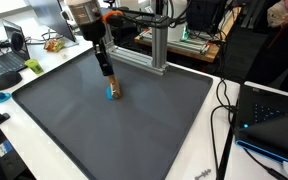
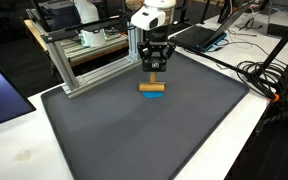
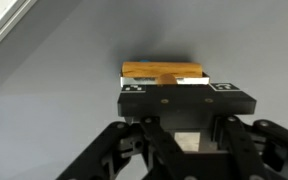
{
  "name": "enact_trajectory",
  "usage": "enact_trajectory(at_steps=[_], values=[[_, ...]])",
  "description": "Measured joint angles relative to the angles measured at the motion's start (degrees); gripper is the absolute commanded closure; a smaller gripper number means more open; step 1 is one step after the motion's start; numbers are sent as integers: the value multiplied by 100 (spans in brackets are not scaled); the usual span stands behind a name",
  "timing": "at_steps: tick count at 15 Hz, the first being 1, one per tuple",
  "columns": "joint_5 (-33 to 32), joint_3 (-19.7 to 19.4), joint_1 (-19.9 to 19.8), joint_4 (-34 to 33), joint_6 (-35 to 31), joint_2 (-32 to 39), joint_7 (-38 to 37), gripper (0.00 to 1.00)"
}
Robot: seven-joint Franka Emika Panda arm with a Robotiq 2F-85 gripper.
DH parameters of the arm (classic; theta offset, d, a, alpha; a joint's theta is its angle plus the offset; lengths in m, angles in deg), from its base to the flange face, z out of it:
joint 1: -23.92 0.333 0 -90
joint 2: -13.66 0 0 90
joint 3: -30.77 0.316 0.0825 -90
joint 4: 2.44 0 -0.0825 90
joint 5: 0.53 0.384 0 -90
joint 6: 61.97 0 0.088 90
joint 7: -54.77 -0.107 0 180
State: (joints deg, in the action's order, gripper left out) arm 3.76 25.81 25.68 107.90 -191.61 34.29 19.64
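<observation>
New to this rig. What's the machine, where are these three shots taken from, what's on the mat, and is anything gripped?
One robot arm with a black two-fingered hand. Two pictures come from cameras standing outside the robot; the third looks down from its wrist, over the hand. On the dark grey mat sits a light-brown wooden roller, a blue flat piece right against it. The hand is closed and seems to pinch the roller. An aluminium frame stands behind.
</observation>
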Motion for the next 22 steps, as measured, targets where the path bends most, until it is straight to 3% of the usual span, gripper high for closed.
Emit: enact_trajectory(at_steps=[22], values=[[-223,-56,37,59,-387,3,-375,78]])
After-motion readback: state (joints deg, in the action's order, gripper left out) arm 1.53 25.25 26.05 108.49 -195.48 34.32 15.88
